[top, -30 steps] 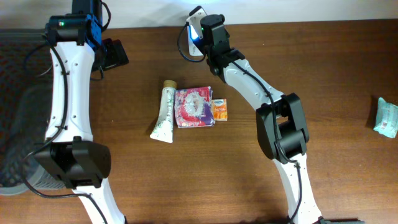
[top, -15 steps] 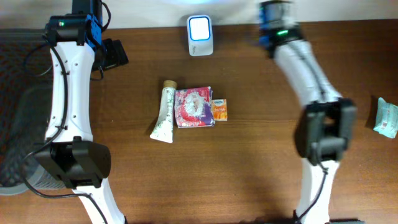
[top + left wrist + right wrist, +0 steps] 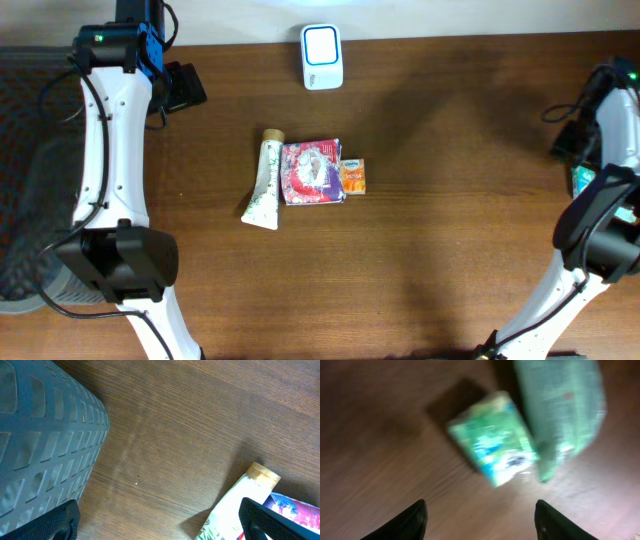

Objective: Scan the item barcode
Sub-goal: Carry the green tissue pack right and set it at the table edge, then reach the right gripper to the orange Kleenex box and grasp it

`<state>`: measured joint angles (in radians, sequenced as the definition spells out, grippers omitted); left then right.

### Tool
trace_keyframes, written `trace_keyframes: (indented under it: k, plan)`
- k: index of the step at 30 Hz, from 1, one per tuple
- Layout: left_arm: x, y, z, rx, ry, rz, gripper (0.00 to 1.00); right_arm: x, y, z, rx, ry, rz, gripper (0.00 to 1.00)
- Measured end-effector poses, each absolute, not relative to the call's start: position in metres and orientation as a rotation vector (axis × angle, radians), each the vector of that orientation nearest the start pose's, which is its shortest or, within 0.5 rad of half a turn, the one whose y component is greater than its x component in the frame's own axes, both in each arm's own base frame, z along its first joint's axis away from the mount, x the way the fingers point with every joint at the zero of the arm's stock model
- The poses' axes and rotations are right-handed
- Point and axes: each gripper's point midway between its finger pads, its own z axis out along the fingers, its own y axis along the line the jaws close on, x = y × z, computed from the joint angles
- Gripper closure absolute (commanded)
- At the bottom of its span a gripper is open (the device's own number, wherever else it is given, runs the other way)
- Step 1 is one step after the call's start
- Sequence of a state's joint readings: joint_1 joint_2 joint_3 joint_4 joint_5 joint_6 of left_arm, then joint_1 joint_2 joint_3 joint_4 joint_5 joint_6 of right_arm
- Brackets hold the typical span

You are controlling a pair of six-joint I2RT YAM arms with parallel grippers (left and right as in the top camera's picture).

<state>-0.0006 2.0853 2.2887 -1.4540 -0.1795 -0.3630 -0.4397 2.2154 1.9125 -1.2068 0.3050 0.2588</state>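
Note:
The white barcode scanner [image 3: 322, 57] stands at the back centre of the table. A white tube [image 3: 264, 180], a pink packet [image 3: 313, 172] and a small orange packet [image 3: 353, 176] lie together mid-table. At the far right edge the right arm [image 3: 600, 120] hangs over a green packet [image 3: 580, 182]. In the blurred right wrist view, my right gripper [image 3: 482, 522] is open above two green packets [image 3: 492, 452] [image 3: 560, 415], holding nothing. My left gripper [image 3: 160, 525] is open and empty over bare wood, with the tube [image 3: 235, 505] by its right finger.
A grey mesh basket [image 3: 30, 150] fills the table's left side and shows in the left wrist view [image 3: 45, 445]. The pink packet's corner [image 3: 295, 507] peeks in beside the tube.
The right arm has swung from the scanner at the back centre to the far right edge, and its jaws have gone from shut to open. The left arm has not moved.

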Motion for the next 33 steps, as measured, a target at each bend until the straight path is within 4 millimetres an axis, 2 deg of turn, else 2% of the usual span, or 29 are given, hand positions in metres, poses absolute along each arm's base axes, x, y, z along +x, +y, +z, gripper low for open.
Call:
trace_keyframes:
  k: [1, 2, 3, 5, 6, 8, 9, 11, 15, 23, 24, 26, 27, 29, 31, 33]
  plan:
    - [0.454, 0.03, 0.221, -0.542, 2.737, 0.166, 0.01, 0.391, -0.208, 0.067, 1.011, 2.924, -0.351, 0.35]
    - [0.454, 0.03, 0.221, -0.543, 2.737, 0.166, 0.01, 0.418, -0.14, 0.063, 0.849, 2.981, -0.121, 0.02]
    - [0.454, 0.03, 0.221, -0.543, 2.737, 0.166, 0.01, 0.43, -0.096, 0.063, 0.748, 3.008, 0.012, 0.01]
    - [0.454, 0.03, 0.221, -0.543, 2.737, 0.166, 0.01, 0.44, -0.04, 0.063, 0.58, 3.045, 0.103, 0.01]
    - [0.454, 0.03, 0.221, -0.543, 2.737, 0.166, 0.01, 0.442, 0.013, 0.064, 0.415, 3.077, 0.158, 0.01]
    - [0.454, 0.03, 0.221, -0.543, 2.737, 0.166, 0.01, 0.442, 0.066, 0.064, 0.236, 3.081, 0.182, 0.01]
    - [0.454, 0.03, 0.221, -0.543, 2.737, 0.166, 0.01, 0.441, 0.102, 0.065, 0.116, 3.074, 0.207, 0.01]
    - [0.454, 0.03, 0.221, -0.542, 2.738, 0.166, 0.01, 0.436, 0.14, 0.065, -0.015, 3.057, 0.226, 0.01]
    - [0.454, 0.03, 0.221, -0.543, 2.737, 0.166, 0.01, 0.428, 0.169, 0.066, -0.116, 3.052, 0.233, 0.01]
    - [0.454, 0.03, 0.221, -0.543, 2.737, 0.166, 0.01, 0.416, 0.181, 0.067, -0.109, 3.096, 0.353, 0.02]
    - [0.454, 0.03, 0.221, -0.543, 2.737, 0.166, 0.01, 0.413, 0.179, 0.064, -0.081, 3.11, 0.353, 0.09]
    - [0.454, 0.03, 0.221, -0.542, 2.737, 0.165, 0.01, 0.405, 0.169, 0.051, -0.038, 3.152, 0.352, 0.42]
    - [0.454, 0.03, 0.221, -0.543, 2.737, 0.165, 0.01, 0.398, 0.162, 0.04, -0.002, 3.185, 0.344, 0.48]
    - [0.454, 0.03, 0.221, -0.543, 2.737, 0.166, 0.01, 0.398, 0.166, 0.025, 0.012, 3.173, 0.409, 0.49]
    - [0.454, 0.03, 0.221, -0.542, 2.737, 0.165, 0.01, 0.396, 0.174, 0.019, 0.009, 3.162, 0.491, 0.49]
    - [0.454, 0.03, 0.221, -0.543, 2.737, 0.166, 0.01, 0.399, 0.183, 0.022, 0.001, 3.143, 0.575, 0.49]
